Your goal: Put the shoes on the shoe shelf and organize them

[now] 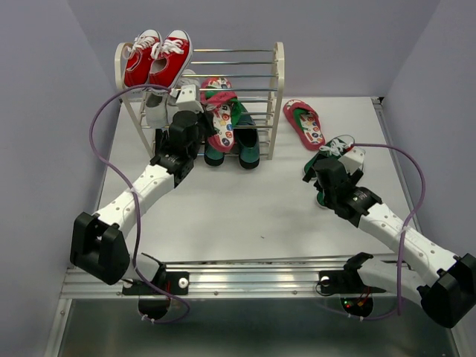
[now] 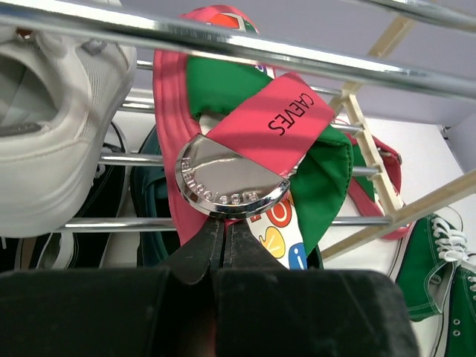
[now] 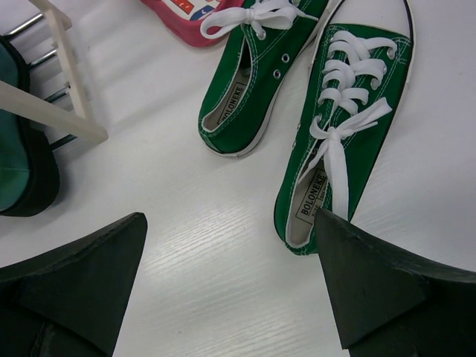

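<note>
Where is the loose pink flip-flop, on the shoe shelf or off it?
Off. The flip-flop lies flat, sole down, on the table, to the right of the shoe shelf.

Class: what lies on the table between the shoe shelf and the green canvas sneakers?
One pink flip-flop, between the shoe shelf and the green canvas sneakers; the top external view shows it.

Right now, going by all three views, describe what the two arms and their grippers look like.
The left arm and right arm match: white link shells, black joint housings and a chunky black block at the shoulder end. A thin purple cable loops loosely along each arm. The left gripper and right gripper have matte black, wedge-shaped fingers.
</note>
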### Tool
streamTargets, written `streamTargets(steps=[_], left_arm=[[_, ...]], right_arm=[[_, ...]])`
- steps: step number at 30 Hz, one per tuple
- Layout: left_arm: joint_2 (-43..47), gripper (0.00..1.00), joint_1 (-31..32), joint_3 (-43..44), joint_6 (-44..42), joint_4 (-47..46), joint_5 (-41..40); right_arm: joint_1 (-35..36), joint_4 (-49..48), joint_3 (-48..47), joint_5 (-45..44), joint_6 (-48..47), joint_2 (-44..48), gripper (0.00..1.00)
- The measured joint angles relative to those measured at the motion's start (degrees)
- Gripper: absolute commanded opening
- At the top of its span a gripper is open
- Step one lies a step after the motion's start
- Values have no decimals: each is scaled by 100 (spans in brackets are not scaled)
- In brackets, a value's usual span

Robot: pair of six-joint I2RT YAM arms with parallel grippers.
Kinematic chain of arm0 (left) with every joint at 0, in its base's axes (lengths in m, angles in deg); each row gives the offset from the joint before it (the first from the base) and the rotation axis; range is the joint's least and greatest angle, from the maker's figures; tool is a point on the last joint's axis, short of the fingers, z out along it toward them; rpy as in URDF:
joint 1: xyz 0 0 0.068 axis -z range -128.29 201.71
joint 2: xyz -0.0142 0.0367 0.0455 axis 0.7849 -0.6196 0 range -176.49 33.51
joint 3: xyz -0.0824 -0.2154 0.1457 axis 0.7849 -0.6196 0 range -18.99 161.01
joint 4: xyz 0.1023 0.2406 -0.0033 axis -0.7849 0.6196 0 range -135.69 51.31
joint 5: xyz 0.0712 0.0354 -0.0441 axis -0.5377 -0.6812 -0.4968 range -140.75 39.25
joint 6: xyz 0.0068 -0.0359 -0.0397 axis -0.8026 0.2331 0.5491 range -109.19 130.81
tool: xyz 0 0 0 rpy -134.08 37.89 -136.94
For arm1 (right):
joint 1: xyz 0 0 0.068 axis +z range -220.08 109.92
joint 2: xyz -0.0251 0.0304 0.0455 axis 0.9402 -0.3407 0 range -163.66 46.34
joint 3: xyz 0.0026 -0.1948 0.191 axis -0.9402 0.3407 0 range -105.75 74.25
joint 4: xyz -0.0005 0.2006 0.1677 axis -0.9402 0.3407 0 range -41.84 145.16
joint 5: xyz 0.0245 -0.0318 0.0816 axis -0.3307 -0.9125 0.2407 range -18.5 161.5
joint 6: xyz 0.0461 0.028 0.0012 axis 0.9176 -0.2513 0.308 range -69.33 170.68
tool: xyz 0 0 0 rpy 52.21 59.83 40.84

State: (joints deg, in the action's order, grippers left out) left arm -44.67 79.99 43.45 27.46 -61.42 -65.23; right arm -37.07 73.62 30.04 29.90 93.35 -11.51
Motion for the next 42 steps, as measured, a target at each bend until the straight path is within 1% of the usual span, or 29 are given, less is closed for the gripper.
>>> streamTargets(steps=[7,12,37,42], left_arm=[[-195,0,-190,302,-144,-146,267],[-487,0,-293,592,-264,-221,396],[-1285,0,-516,1091,-448,-299,398],[-1322,0,-533,1119,-437,-302,376]], right_arm=[[0,-13,0,-42,7,0,100],[0,-15,0,-72,22,0,100],[0,-48,0,-302,22,0,100],[0,-59,0,-302,20,-2,100]])
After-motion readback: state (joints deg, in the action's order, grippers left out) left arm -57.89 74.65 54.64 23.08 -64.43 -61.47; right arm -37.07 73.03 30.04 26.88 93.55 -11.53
